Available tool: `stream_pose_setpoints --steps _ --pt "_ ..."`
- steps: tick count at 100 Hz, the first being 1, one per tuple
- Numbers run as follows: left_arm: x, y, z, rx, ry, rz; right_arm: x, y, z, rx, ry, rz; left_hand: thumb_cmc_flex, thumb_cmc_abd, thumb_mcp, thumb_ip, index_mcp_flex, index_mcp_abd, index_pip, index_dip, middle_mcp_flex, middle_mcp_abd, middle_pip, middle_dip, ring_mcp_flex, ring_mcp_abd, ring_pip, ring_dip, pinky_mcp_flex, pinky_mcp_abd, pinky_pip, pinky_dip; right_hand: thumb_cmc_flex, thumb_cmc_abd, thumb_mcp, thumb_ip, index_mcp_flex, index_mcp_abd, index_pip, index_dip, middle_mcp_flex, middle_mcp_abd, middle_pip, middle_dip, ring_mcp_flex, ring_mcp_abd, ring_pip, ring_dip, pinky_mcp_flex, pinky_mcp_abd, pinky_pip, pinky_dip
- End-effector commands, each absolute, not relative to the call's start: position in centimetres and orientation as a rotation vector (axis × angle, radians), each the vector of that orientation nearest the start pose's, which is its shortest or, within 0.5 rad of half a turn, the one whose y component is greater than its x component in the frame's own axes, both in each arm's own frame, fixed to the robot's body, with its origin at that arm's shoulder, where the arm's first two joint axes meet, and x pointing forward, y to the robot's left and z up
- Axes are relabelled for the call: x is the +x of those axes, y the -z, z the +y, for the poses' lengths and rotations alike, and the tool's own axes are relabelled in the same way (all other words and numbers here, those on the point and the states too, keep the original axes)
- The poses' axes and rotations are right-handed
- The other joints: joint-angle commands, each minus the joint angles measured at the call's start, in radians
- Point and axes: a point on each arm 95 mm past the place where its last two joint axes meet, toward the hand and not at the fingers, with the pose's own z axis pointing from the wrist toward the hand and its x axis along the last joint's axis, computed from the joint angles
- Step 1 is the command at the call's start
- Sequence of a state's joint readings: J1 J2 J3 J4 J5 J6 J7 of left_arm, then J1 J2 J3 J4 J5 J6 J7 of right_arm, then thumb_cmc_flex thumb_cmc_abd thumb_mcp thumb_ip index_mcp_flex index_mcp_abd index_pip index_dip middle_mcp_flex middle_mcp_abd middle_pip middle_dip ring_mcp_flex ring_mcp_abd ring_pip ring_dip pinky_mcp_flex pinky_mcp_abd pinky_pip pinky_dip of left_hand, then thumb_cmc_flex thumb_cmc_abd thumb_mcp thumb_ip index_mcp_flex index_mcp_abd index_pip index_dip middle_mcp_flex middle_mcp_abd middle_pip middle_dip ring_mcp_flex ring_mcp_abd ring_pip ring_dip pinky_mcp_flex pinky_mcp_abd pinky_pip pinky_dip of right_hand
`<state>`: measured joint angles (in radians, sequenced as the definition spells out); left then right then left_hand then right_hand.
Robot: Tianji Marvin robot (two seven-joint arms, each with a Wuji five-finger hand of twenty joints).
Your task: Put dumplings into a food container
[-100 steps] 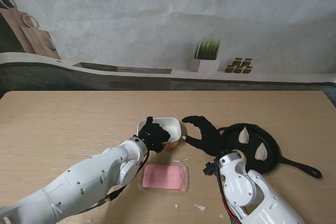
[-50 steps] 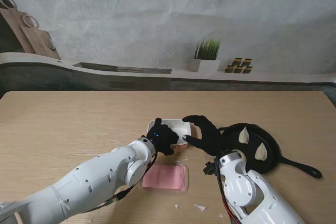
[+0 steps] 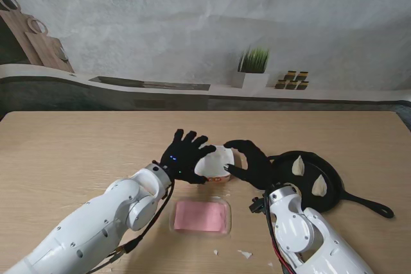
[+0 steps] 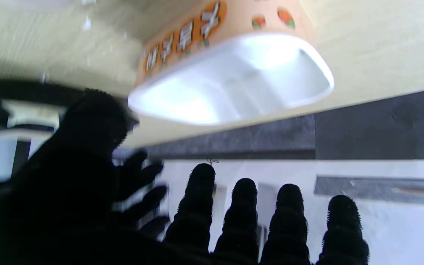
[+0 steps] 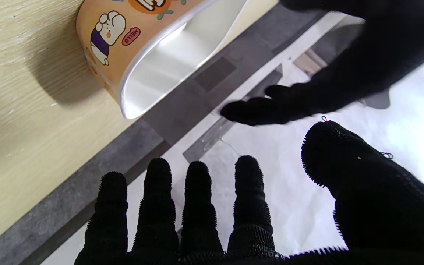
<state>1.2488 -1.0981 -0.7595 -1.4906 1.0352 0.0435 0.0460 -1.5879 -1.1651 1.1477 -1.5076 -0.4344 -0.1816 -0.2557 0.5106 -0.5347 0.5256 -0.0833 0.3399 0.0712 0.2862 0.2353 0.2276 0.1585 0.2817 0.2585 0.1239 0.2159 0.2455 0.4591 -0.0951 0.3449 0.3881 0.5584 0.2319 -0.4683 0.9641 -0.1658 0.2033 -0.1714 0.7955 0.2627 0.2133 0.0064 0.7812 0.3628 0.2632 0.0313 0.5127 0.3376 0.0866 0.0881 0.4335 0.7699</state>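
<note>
Stand view: left hand (image 3: 183, 157) has fingers spread wide, palm just left of the tub (image 3: 217, 164), holding nothing. Its fingertips (image 3: 204, 151) lie against or just beside the tub's left rim; contact is hard to confirm at this res. Right hand (image 3: 252, 162) is also spread, fingers curved in a loose arc round the tub's right side, thumb (image 3: 232, 171) near the tub's nearer edge. It grips nothing.

The tub sits on the wood surface (image 3: 77, 152) between both hands, tilted, white inside facing up and toward the left hand. Left wrist cam shows the tub (image 4: 230, 66) w/ orange printed wall and white inside, no dumplings visible in it, four fingers (image 4: 243, 217) straight and apart. Right wrist cam shows the tub (image 5: 142, 48) w/ cartoon print, fingers (image 5: 156, 206) extended side by side, thumb (image 5: 363, 184) set wide; the left hand (image 5: 337, 70) crosses that view beyond it.

Black pan (image 3: 311, 181) lies right of the right hand, handle pointing right and nearer to me. Two white dumplings in it: one (image 3: 298, 167) on the far side, one (image 3: 319, 186) nearer. A clear lid w/ pink label (image 3: 200, 215) lies flat on the surface, nearer to me than the tub, between the arms. Small white scraps (image 3: 244, 254) lie near it.
</note>
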Motion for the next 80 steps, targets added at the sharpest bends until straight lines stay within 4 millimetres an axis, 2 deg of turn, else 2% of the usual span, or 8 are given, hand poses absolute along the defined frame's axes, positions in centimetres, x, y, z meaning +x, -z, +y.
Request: stream_pose_setpoints --steps 1,8,16,19,39,53,75,80 --pt "41.1 32.2 -10.7 -0.918 1.566 1.733 38.2 35.0 3.0 -2.025 2.505 -1.281 -0.027 0.032 -0.014 0.020 -0.039 0.007 -0.019 -0.014 -0.030 0.005 -0.018 -0.019 -0.038 -0.012 -0.008 -0.010 -0.006 -0.002 -0.038 -0.004 -0.003 -0.012 0.009 0.053 0.006 -0.022 0.003 0.002 0.002 -0.003 0.025 0.010 -0.019 -0.025 0.012 0.007 0.005 -0.035 -0.004 0.019" --pt "40.5 31.7 -9.2 -1.020 1.646 1.667 38.2 35.0 3.0 -2.025 2.504 -1.287 -0.010 0.147 -0.113 0.043 -0.094 0.010 -0.024 -0.014 -0.034 -0.013 -0.049 -0.038 -0.053 -0.021 -0.017 -0.016 0.000 -0.016 -0.023 -0.007 0.001 -0.019 0.010 0.053 0.004 -0.022 0.005 0.003 0.001 -0.002 0.026 0.010 -0.021 -0.024 0.012 0.008 0.006 -0.036 -0.005 0.018" --pt "39.8 31.4 -7.6 -1.178 1.750 1.569 38.2 35.0 3.0 -2.027 2.501 -1.289 0.024 0.197 -0.195 0.053 -0.127 0.004 -0.033 -0.016 -0.046 -0.018 -0.094 -0.038 -0.061 -0.021 -0.056 -0.027 0.000 -0.011 -0.035 -0.024 0.001 -0.018 0.011 0.052 0.004 -0.023 0.006 0.003 0.000 -0.003 0.027 0.011 -0.021 -0.025 0.013 0.008 0.007 -0.038 -0.005 0.018" --pt "39.6 31.4 -7.0 -1.220 1.779 1.533 38.1 35.0 3.0 -2.028 2.501 -1.292 0.018 0.214 -0.209 0.053 -0.136 0.009 -0.037 -0.017 -0.049 -0.042 -0.098 -0.036 -0.065 -0.019 -0.059 -0.027 0.011 -0.003 -0.030 -0.024 0.001 -0.018 0.011 0.052 0.004 -0.022 0.007 0.004 0.002 -0.002 0.027 0.011 -0.020 -0.024 0.014 0.008 0.008 -0.037 -0.005 0.018" --pt "38.8 32.0 -3.2 -1.423 1.899 1.278 38.1 35.2 3.0 -2.003 2.487 -1.396 0.056 0.244 -0.276 0.066 -0.121 0.042 0.005 -0.004 -0.033 -0.034 -0.028 0.041 -0.033 0.026 -0.027 -0.005 0.068 0.049 0.011 -0.056 0.030 -0.040 0.033 0.054 0.012 -0.015 0.012 0.006 0.011 0.004 0.035 0.014 -0.016 -0.020 0.018 0.010 0.021 -0.031 0.001 0.019" --pt "38.4 33.4 -0.9 -1.548 1.888 1.177 38.1 35.2 3.0 -1.975 2.485 -1.447 0.068 0.248 -0.277 0.068 -0.106 0.057 0.014 -0.002 -0.030 -0.033 -0.014 0.049 -0.038 0.010 -0.015 0.002 0.042 0.025 0.020 -0.062 0.030 -0.045 0.042 0.052 0.011 -0.016 0.014 0.007 0.015 0.006 0.040 0.016 -0.014 -0.022 0.022 0.012 0.026 -0.032 0.002 0.018" --pt "38.3 34.6 -0.1 -1.691 1.887 1.076 38.1 34.6 1.6 -1.931 2.469 -1.548 0.090 0.243 -0.268 0.065 -0.074 0.084 -0.009 -0.026 -0.024 -0.020 0.015 0.038 -0.028 0.011 -0.044 -0.009 0.036 0.019 -0.053 -0.070 0.079 -0.104 0.060 0.050 0.001 -0.028 0.008 0.005 0.022 0.009 0.048 0.019 -0.016 -0.013 0.029 0.015 0.022 -0.032 0.003 0.019" --pt "38.4 34.5 -0.1 -1.687 1.892 1.064 38.2 34.0 0.5 -1.886 2.486 -1.632 0.090 0.242 -0.265 0.065 -0.070 0.083 -0.010 -0.027 -0.025 -0.021 0.025 0.040 -0.025 0.010 -0.049 -0.001 0.055 0.020 -0.109 -0.029 0.097 -0.126 0.069 0.048 -0.006 -0.031 0.006 0.004 0.029 0.007 0.061 0.025 -0.005 -0.010 0.049 0.025 0.034 -0.026 0.014 0.025"
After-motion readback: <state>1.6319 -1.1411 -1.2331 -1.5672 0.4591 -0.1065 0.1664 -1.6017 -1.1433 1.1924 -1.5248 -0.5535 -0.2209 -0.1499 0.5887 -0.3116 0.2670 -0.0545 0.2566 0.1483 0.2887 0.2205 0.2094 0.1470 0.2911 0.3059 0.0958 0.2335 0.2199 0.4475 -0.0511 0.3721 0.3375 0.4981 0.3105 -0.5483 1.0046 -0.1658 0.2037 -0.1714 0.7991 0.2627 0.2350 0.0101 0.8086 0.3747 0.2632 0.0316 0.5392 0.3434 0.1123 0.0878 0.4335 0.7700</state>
